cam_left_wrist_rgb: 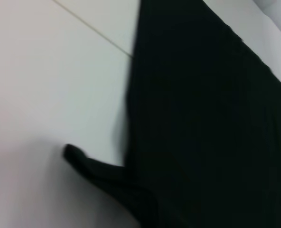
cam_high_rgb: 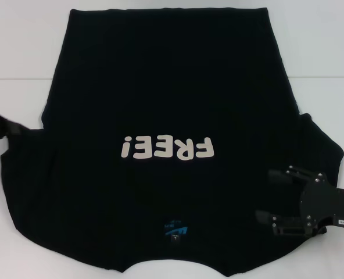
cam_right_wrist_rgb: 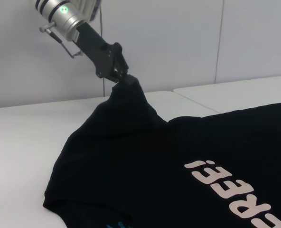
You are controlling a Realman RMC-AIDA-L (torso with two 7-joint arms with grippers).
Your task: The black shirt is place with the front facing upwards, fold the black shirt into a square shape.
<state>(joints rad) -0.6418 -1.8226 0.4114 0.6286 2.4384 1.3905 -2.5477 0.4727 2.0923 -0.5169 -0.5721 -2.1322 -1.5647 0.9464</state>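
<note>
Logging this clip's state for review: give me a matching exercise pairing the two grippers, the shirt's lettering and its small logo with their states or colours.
Things:
1. left gripper
2. right gripper
3. "FREE!" lettering on the black shirt
4. small logo

States or colours:
A. blue
B. open, over the shirt's right side
C. white
D. pinching the shirt's left edge, lifting it into a peak

Pairs: 1-D, 2-B, 3-C, 4-A

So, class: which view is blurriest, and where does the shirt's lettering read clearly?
Left wrist view: soft all over, the black shirt a featureless dark mass. Head view: lettering crisp but upside down. Right wrist view: left gripper sharp, pinching the cloth up; lettering legible.
</note>
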